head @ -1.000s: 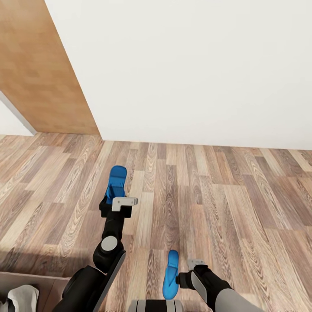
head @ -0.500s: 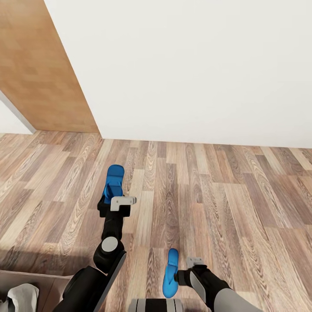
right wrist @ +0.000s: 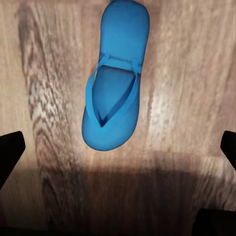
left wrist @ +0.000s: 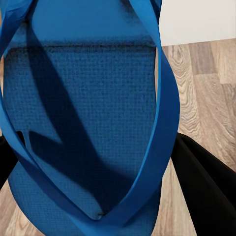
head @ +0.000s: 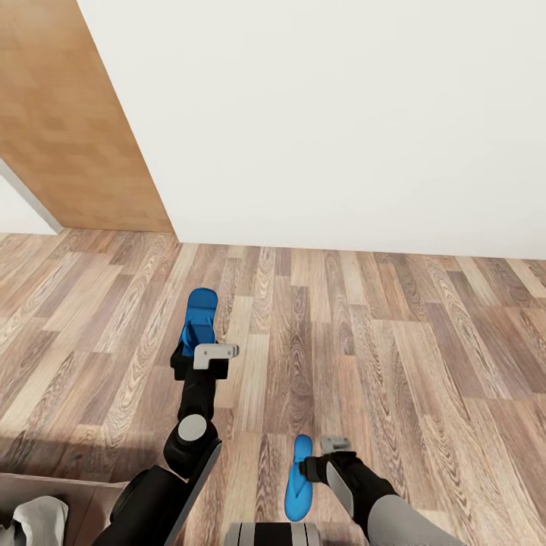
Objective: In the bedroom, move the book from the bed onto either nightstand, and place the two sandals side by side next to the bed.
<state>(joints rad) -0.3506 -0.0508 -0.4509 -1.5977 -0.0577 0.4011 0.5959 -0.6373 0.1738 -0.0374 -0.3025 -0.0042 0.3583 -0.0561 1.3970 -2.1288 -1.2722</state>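
**Two blue sandals, one in a claw, one on the floor**

Robot faces a white wall w/ a light wooden door at the left; brown wood-plank floor all around.

Left claw is stretched out fwd over the floor, clamped on the first sandal; the blue sole sticks out past the claw toward the wall; in the left wrist view that sandal sits right up against the lens, straps arching over the textured footbed, w/ a dark finger beside it.

Right claw is low and close to the robot's body, just beside the second sandal; that one lies flat on the floor, strap side up, lengthwise roughly pointing toward the wall. In the right wrist view the second sandal rests on the planks ahead of the claw (nothing between the fingers); the two dark fingertips stand wide apart at the edges of that view, so the claw is spread and holding nothing.

The two sandals are well apart; a pale cloth-like thing shows at the lower left corner, too cut off to tell what it is.
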